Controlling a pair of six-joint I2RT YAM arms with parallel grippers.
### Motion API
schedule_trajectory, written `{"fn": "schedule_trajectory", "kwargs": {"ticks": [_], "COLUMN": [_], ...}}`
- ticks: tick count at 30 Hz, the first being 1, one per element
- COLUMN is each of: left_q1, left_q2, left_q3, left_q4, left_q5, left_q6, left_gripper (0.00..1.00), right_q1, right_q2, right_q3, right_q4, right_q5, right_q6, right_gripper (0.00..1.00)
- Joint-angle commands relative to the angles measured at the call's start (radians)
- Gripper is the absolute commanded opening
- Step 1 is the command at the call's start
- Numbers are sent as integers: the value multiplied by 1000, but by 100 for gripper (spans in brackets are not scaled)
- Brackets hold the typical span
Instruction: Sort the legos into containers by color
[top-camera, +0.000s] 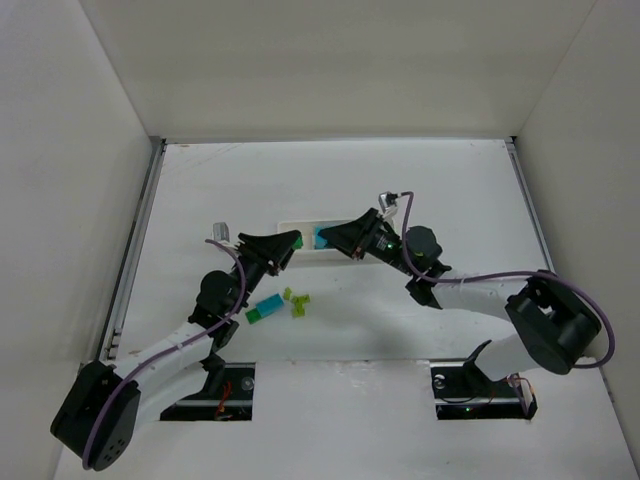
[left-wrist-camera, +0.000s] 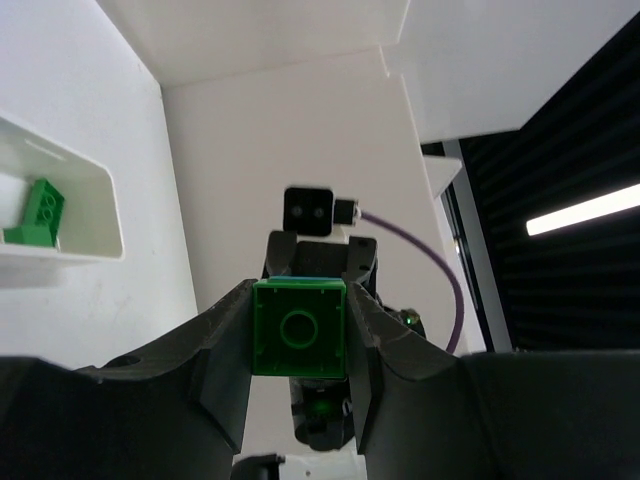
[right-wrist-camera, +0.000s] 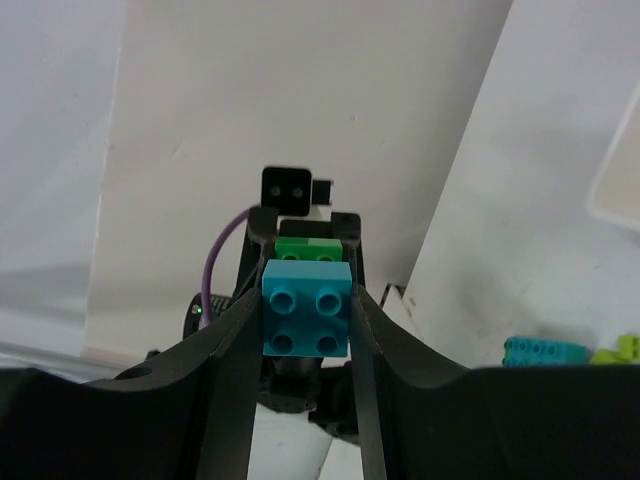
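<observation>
My left gripper (top-camera: 291, 243) is shut on a dark green lego (top-camera: 297, 240), whose hollow underside faces the left wrist view (left-wrist-camera: 299, 328). My right gripper (top-camera: 328, 238) is shut on a cyan lego (top-camera: 321, 237), studs toward the right wrist view (right-wrist-camera: 306, 308). The two grippers face each other tip to tip high above the white tray (top-camera: 300, 225); I cannot tell if the two held legos touch. Another green lego (left-wrist-camera: 38, 212) lies in a tray compartment (left-wrist-camera: 100, 215). Loose cyan (top-camera: 268, 304), green (top-camera: 254, 317) and yellow-green (top-camera: 298, 301) legos lie on the table in front of the tray.
Both arms cover most of the tray, so its compartments are largely hidden in the top view. White walls enclose the table on the left, right and back. The loose cyan lego (right-wrist-camera: 543, 351) and a yellow-green one (right-wrist-camera: 620, 349) also show low right in the right wrist view.
</observation>
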Motion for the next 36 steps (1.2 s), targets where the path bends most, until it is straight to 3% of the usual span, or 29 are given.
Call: {"fn": "schedule_trajectory", "kwargs": {"ticks": [1, 11, 15, 20, 23, 29, 36], "left_q1": [24, 26, 26, 3, -8, -20, -15], "left_q2": [-20, -16, -14, -30, -47, -66, -53], "left_q3": [-11, -10, 3, 55, 88, 136, 145], "left_q4": [49, 49, 43, -77, -157, -281, -303], "left_q5": [-57, -52, -46, -45, -48, -59, -60], "left_q6": [12, 28, 77, 192, 267, 379, 416], "left_gripper": [13, 12, 13, 13, 13, 13, 13], "right_q1": [-56, -99, -122, -113, -86, -66, -44], "right_q2": [-50, -4, 24, 10, 59, 176, 229], "right_q3": [-15, -9, 42, 171, 261, 363, 389], "right_q4": [95, 85, -96, -476, -613, -695, -707], "right_q5": [30, -5, 18, 229, 320, 356, 368], "right_q6": [-6, -2, -108, -376, -490, -552, -561], "right_gripper": [32, 32, 32, 34, 34, 36, 39]}}
